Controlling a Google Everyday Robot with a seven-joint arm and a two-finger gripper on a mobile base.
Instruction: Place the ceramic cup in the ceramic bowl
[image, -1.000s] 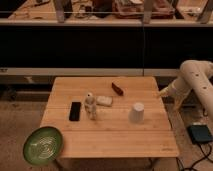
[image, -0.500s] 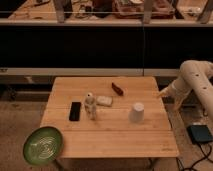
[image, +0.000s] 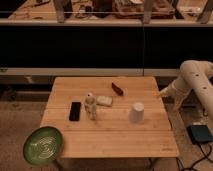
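t=now | gripper by right edge of table, pos. same as 0.5 s ago | grip state: can't tell | ceramic cup standing on table, right of centre, apart from gripper, unmoved | ceramic bowl at table's front-left corner, past edge, well apart from cup, no chg
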